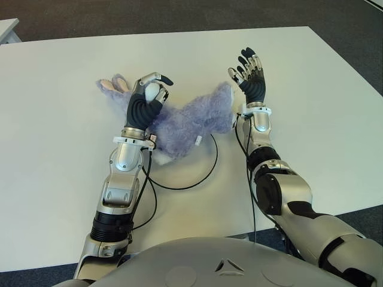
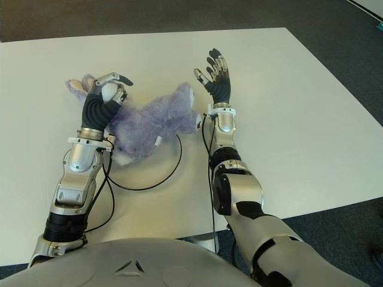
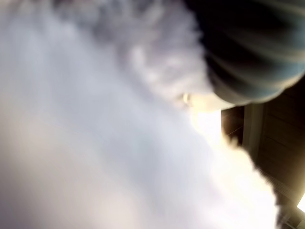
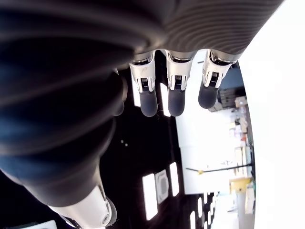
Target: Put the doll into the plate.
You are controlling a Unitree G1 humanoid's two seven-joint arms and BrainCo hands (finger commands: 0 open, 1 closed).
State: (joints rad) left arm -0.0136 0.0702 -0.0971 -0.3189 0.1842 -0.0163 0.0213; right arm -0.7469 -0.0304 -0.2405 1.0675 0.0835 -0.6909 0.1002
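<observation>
White table point(image 1: 60, 119), dark carpet floor point(image 1: 179, 15) around it. On it: purple plush bunny doll point(image 1: 191, 122) lying mid-table, over the far edge of a white plate with a thin black rim.

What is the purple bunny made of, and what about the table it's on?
The bunny looks like soft plush, fuzzy and shaggy all over. The left hand is on it; the right hand is open beside it. The table looks hard, smooth and matte white, maybe laminate.
</observation>
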